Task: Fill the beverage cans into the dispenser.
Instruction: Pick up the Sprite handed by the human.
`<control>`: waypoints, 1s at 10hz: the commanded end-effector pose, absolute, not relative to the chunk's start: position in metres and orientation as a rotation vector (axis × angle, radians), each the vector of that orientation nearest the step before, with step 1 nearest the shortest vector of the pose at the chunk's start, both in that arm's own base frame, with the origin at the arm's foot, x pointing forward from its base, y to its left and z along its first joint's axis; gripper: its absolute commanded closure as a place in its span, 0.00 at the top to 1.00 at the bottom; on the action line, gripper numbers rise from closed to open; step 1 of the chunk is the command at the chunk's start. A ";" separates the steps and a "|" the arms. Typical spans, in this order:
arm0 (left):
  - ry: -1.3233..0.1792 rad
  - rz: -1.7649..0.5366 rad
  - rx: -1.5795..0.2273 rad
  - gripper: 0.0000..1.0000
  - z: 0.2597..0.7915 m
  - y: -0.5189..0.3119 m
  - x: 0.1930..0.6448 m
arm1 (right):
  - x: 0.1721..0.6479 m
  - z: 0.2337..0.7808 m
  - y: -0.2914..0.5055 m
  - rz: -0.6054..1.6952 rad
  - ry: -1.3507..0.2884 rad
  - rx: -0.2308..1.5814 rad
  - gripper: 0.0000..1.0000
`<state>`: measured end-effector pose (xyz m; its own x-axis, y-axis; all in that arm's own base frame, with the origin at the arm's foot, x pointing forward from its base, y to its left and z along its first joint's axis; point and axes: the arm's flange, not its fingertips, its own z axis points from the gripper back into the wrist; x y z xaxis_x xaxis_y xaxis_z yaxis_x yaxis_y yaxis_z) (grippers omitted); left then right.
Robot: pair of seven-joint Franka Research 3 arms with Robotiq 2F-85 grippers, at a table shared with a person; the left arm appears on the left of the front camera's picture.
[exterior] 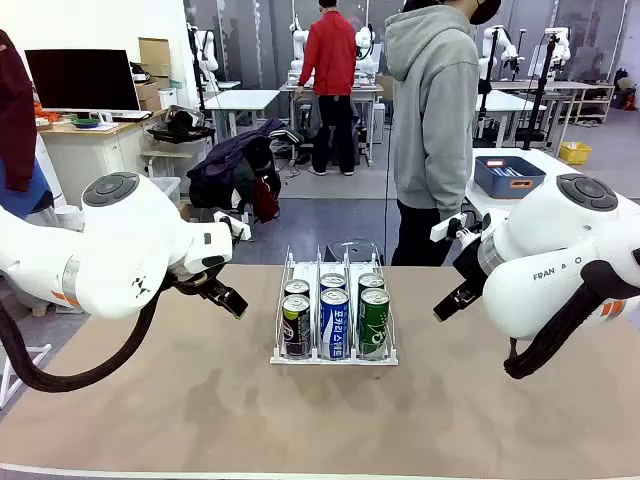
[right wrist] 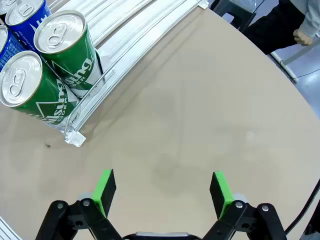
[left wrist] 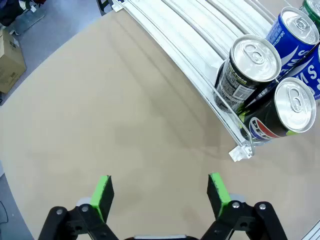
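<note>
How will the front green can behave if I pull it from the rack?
The front green can looks smooth and glossy, so it may slip under a light grip. Tall and slim, it would probably tip if pushed near its top. Laid down, it would likely roll.

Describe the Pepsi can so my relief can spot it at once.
In the middle of the table stands the clear three-lane dispenser. The Pepsi can is the front one in its left lane. It is black, with a blue can and then a green can to its right.
</note>
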<state>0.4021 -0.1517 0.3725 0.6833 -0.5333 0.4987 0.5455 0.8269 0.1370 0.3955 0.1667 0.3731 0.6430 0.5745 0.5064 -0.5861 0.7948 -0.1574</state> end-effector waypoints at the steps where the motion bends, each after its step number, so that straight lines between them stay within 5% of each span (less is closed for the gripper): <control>1: -0.552 -0.605 -0.023 1.00 0.372 -0.152 0.402 | 0.396 0.373 0.167 0.661 -0.569 0.022 1.00; 10: -0.552 -0.605 -0.023 1.00 0.372 -0.152 0.402 | 0.396 0.373 0.167 0.661 -0.569 0.022 1.00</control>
